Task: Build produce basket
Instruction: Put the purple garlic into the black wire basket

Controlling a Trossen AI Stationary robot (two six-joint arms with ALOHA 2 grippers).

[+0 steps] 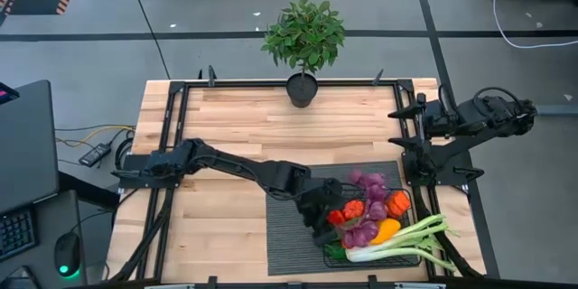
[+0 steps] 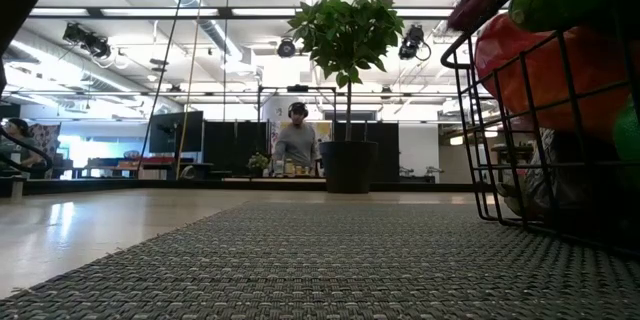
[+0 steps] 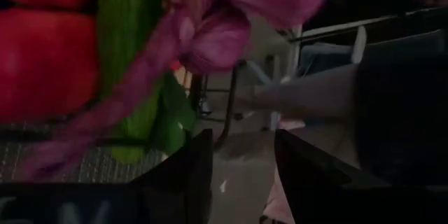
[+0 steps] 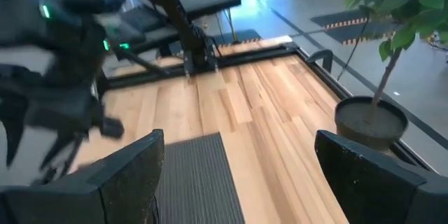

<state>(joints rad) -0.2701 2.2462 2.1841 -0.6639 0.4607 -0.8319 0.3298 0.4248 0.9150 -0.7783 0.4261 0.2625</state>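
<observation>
A: Where does the basket (image 1: 411, 255) sit?

B: Toward five o'clock on the tabletop (image 1: 235, 135), on the dark ribbed mat (image 1: 293, 239). It is heaped with produce (image 1: 370, 212): red pepper, an orange piece, a string of purple onions, with the leek (image 1: 402, 242) lying across the four o'clock side and poking past the rim.

A: And the left claw (image 1: 322, 226)?

B: At the basket's nine o'clock edge, right against the pile. Its wrist camera shows the two fingers (image 3: 189, 175) parted with nothing between them, just a gap looking through to the wire, while purple and green pieces hang close in front. So I'd call it released, though the view is dim and crowded and I can't rule out a fingertip brushing something.

A: The right claw (image 4: 234, 175)?

B: Moving above the tabletop's edge near three o'clock, fingers spread wide, holding nothing.

A: What could go wrong from here?

B: The load is stacked above the rim. If the left arm pulls away sideways instead of lifting clear, a finger may snag the mesh and drag the basket along the mat, or hook the onion string and tip it out. The leek overhangs, so any jolt could roll it off. The potted plant (image 1: 304, 41) at twelve o'clock is well apart and safe.
</observation>
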